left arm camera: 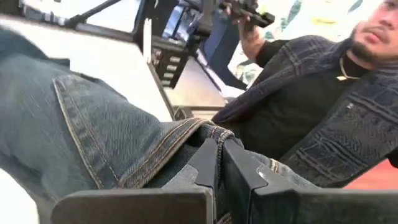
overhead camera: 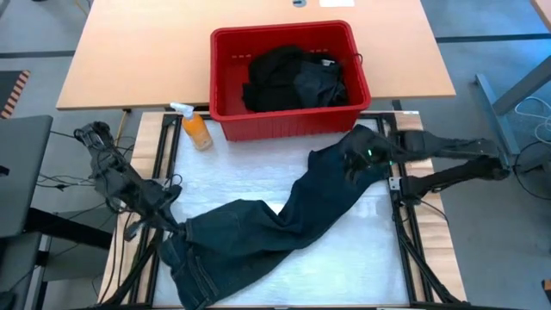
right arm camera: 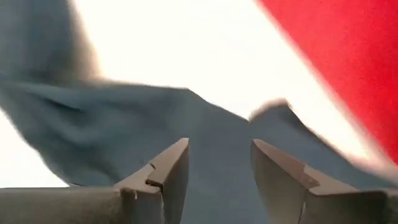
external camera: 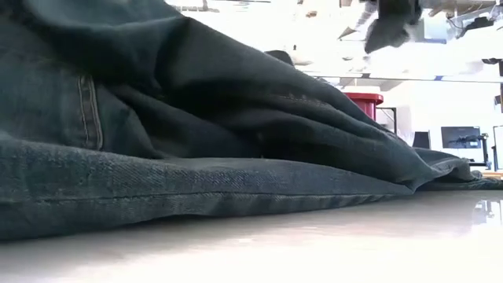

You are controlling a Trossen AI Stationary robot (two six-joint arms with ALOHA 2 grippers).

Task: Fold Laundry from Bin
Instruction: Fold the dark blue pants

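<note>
left gripper (left arm camera: pixel 219 163): fingers clamped on jeans (overhead camera: pixel 284 220) waistband
right gripper (right arm camera: pixel 219 163): fingers apart, over hem beside bin (overhead camera: pixel 288 82)
next: regrip hem squarely, pull flat

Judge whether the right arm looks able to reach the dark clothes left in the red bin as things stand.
Probably yes: the right gripper is open above the jeans, just in front of the red bin, whose open top leaves the dark clothes uncovered.

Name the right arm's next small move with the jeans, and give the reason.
Probably lower the open right gripper and close on the jeans hem beneath it. The left gripper is shut on the waistband, so a second grip would let both arms spread them flat.
</note>
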